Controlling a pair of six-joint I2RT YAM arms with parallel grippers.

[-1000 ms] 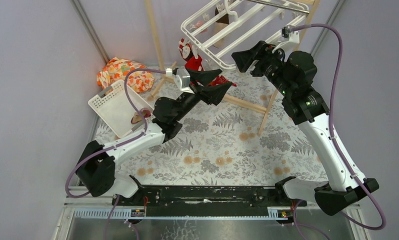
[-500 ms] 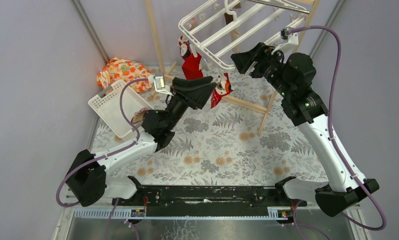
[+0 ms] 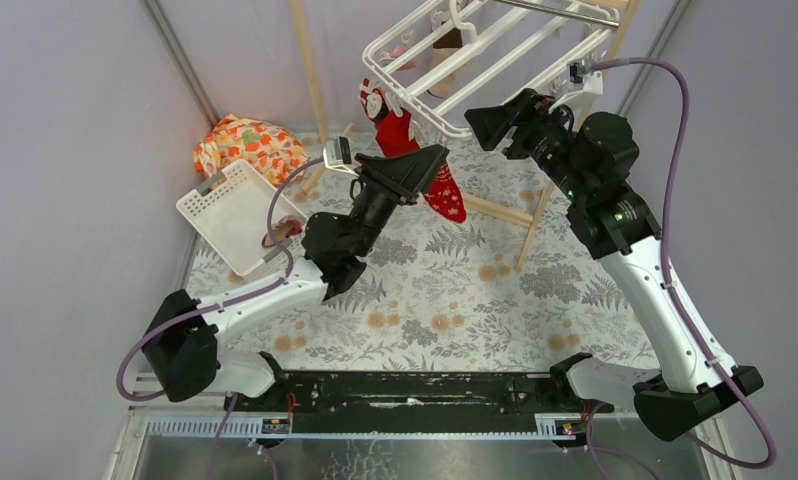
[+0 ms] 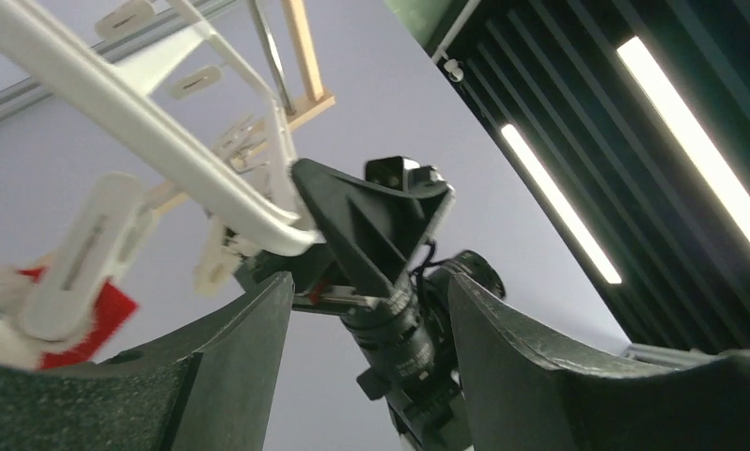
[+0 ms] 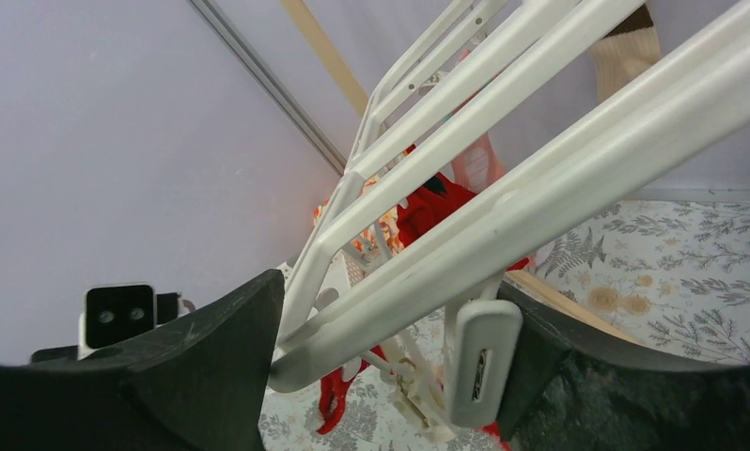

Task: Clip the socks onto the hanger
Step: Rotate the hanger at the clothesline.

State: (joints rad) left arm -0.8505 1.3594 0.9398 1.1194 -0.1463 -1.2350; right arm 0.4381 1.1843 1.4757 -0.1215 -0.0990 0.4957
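Under hanger (image 3: 475,45): red sock (image 3: 420,160) clipped, left tool (image 3: 430,165) spread.

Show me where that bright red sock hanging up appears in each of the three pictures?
Top external: red sock at upper centre, hanging below the hanger.
Left wrist: red patch at far left.
Right wrist: red behind the bars, centre.
Shared landmark: the hanger.
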